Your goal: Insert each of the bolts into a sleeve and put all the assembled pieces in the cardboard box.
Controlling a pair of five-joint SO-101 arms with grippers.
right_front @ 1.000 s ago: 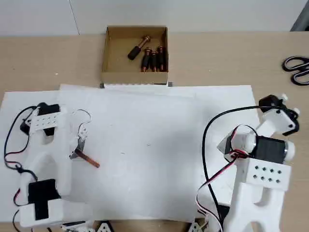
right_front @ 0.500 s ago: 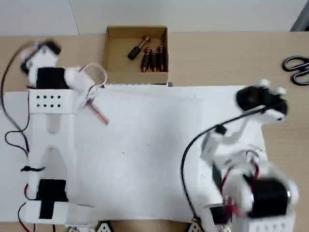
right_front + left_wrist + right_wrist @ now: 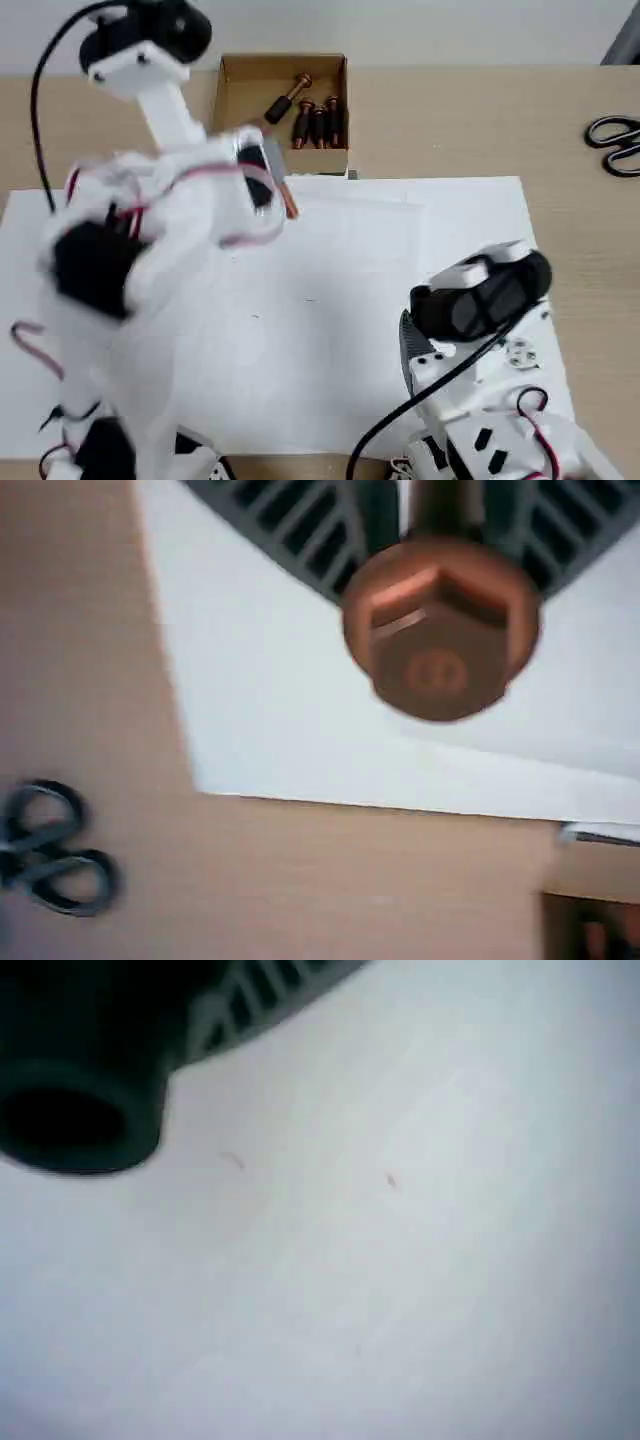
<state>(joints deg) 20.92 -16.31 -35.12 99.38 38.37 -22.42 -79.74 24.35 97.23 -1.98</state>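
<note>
Carried up since 1 s ago: the bolt [image 3: 287,200], taken from the left edge of the paper sheet [image 3: 420,250] to its far edge, w/ the left arm [image 3: 150,250] swung up and across. The right arm [image 3: 480,300] has been drawn back toward the table's [image 3: 450,120] near edge.

The bolt is clamped by its shank in the left gripper [image 3: 274,178], jaws closed narrow on it. Its copper hex head is seen end-on in the left wrist view. It hangs slantwise over the sheet's far edge, just short of the front wall of the cardboard box [image 3: 320,160]. Contact w/ the sheet can't be made out.

A black sleeve [image 3: 75,1115] is gripped in the right gripper [image 3: 406,340], open bore seen end-on, above the sheet's near right part. Bolt and sleeve are well apart.

The box is set at the table's far edge, left of centre, its front wall touching the sheet's far edge. Four assembled pcs [image 3: 318,122] lie inside: three side by side against the front wall, in the right half, and one slanted farther back.

Scissors [image 3: 612,143] lie at the table's right edge, off the sheet.
</note>
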